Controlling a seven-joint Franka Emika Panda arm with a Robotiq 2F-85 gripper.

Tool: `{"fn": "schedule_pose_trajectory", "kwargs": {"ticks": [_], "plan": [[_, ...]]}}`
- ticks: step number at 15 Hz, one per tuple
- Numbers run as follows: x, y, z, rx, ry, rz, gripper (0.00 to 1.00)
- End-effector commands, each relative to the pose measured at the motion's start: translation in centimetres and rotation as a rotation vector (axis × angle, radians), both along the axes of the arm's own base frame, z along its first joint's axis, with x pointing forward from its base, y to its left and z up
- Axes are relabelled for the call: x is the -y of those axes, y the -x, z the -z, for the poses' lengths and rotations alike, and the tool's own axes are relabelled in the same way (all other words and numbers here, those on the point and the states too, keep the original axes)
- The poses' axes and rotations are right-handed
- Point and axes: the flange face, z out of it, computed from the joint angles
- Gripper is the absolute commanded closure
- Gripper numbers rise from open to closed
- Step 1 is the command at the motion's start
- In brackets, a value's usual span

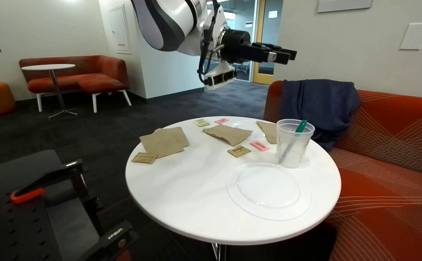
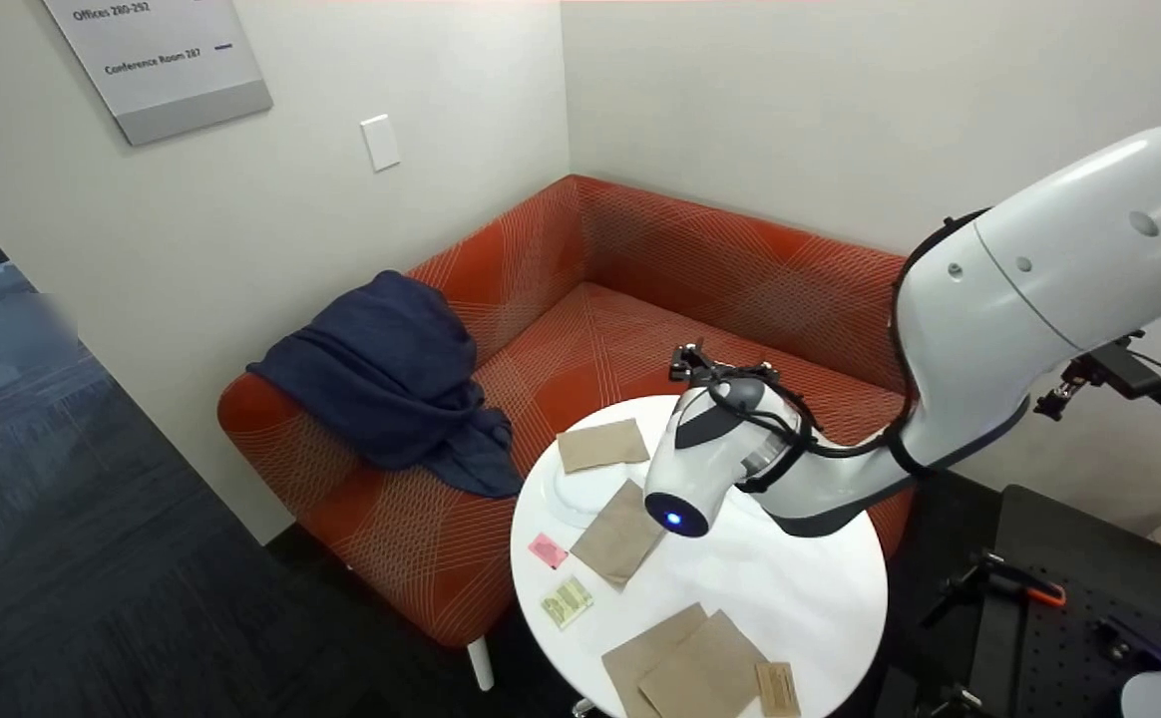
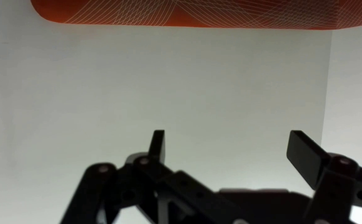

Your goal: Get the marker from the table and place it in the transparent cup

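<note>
The marker [image 1: 301,126], with a green end, stands tilted inside the transparent cup [image 1: 301,149]. Its green end rises above the rim and its paler part shows through the wall. The cup stands upright on the round white table [image 1: 182,195], near the sofa side. In an exterior view the arm hides the cup and marker, while the table [image 2: 810,588] shows partly. My gripper [image 1: 292,56] is high above the table and apart from the cup, pointing level toward the wall. In the wrist view the gripper [image 3: 226,141] is open, with nothing between its fingers.
A flat clear plate [image 1: 269,186] lies in front of the cup. Brown napkins [image 1: 229,134] and several packets [image 1: 239,150] lie on the table. A red sofa [image 2: 630,319] with a dark blue cloth [image 2: 381,369] borders the table. A wall stands behind the sofa.
</note>
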Motion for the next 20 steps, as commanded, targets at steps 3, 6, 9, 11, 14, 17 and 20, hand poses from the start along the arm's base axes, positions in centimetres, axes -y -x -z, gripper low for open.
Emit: {"fn": "schedule_pose_trajectory", "kwargs": {"ticks": [3,6,9,11,14,17,20], "plan": [[-0.3,3.3,-6.0,-0.054,-0.061,-0.003,0.00],[-0.5,3.9,-8.1,-0.083,-0.112,-0.037,0.00],[-0.6,4.2,-9.7,-0.111,-0.179,-0.085,0.00],[-0.5,4.4,-10.5,-0.130,-0.231,-0.122,0.00],[-0.9,3.5,-9.8,-0.127,-0.232,-0.125,0.00],[-0.8,3.6,-9.9,-0.130,-0.237,-0.128,0.00],[-1.0,3.6,-9.6,-0.134,-0.237,-0.130,0.00]]}}
